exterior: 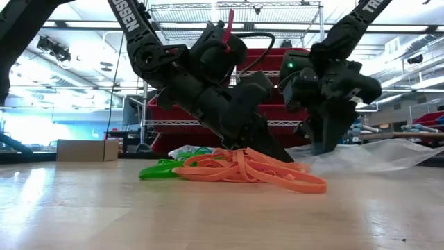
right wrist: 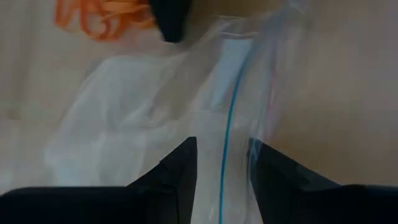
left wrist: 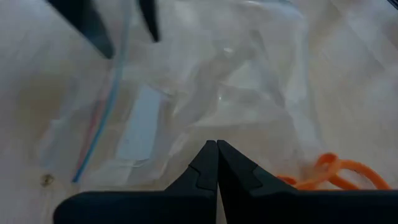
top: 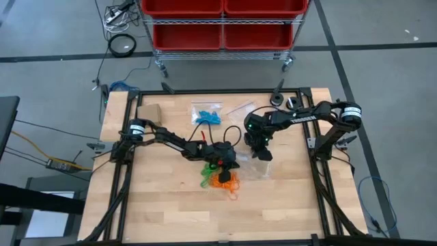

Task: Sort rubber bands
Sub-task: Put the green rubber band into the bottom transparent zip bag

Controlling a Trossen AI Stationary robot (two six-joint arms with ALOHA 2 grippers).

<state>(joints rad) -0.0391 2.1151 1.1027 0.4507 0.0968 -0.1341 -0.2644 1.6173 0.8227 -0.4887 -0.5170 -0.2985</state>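
Straddling clear bag (right wrist: 155,118), right tool (right wrist: 221,163)

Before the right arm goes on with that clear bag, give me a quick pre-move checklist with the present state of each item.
1. Right gripper straddles the zip edge of the clear bag, one finger either side: ok.
2. Bag edge clamped firmly: cannot tell.
3. Left gripper shut, tips at the bag, beside the orange bands: ok.
4. Left gripper holding any band or the bag: cannot tell.
5. Orange bands and green bands are in one heap, unsorted: not ok.
6. Blue bands lie apart, near the cardboard box: ok.
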